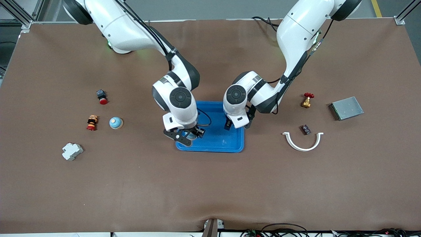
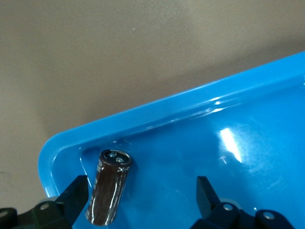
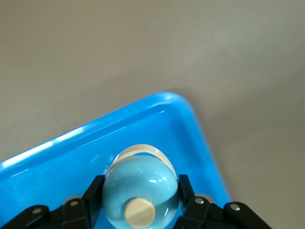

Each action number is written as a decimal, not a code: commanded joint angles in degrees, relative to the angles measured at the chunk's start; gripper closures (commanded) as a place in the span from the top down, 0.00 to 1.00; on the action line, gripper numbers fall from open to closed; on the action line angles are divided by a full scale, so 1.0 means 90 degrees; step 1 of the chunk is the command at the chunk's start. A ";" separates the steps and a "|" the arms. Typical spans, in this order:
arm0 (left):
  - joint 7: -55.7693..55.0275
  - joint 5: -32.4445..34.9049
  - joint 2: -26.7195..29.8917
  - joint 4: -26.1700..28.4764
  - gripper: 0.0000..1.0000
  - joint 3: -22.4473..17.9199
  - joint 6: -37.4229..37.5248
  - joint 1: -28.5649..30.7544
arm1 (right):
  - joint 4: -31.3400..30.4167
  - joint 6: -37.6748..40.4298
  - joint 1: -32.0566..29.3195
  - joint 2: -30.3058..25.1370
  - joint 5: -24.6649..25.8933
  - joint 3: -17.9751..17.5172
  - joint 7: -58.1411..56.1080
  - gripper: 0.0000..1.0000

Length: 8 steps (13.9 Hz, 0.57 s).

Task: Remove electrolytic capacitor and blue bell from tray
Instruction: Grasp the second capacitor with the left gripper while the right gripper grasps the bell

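A blue tray (image 1: 220,136) lies at the table's middle. My right gripper (image 1: 188,135) is over the tray's corner nearest the front camera at the right arm's end. In the right wrist view this gripper (image 3: 140,183) is shut on a light blue bell (image 3: 140,188), one finger on each side, low over the tray (image 3: 143,107). My left gripper (image 1: 237,125) is over the tray's edge at the left arm's end. In the left wrist view it (image 2: 140,186) is open. A dark brown capacitor (image 2: 108,186) rests in the tray's corner (image 2: 167,112), close beside one finger (image 2: 76,191).
A second light blue bell (image 1: 115,122), two red buttons (image 1: 102,96) (image 1: 92,122) and a white breaker (image 1: 72,151) lie toward the right arm's end. A brass valve (image 1: 307,99), grey box (image 1: 346,108), white curved clip (image 1: 302,142) and small dark part (image 1: 306,129) lie toward the left arm's end.
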<state>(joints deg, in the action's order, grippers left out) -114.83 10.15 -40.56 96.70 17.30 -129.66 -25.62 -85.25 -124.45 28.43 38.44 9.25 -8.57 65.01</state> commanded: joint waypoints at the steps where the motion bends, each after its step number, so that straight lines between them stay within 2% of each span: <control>1: -0.0054 0.0220 -0.0054 -0.0071 1.00 -0.0038 0.0002 -0.0054 | -0.1860 -0.0545 -0.0618 -0.1231 -0.0081 -0.0074 -0.0960 0.00; 4: -0.0054 0.0220 -0.0112 -0.0110 1.00 -0.0038 -0.0027 -0.0054 | -0.3356 -0.1162 -0.1175 -0.2140 -0.0090 -0.0074 -0.1985 0.00; 8: -0.0054 0.0220 -0.0112 -0.0110 1.00 -0.0038 -0.0027 -0.0112 | -0.4480 -0.1815 -0.1829 -0.2698 -0.0314 -0.0083 -0.3079 0.00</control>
<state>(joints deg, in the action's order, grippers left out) -114.83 10.61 -40.88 96.68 17.26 -129.73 -25.68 -118.41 -137.07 15.00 18.77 8.73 -8.38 42.32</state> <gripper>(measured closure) 0.000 0.335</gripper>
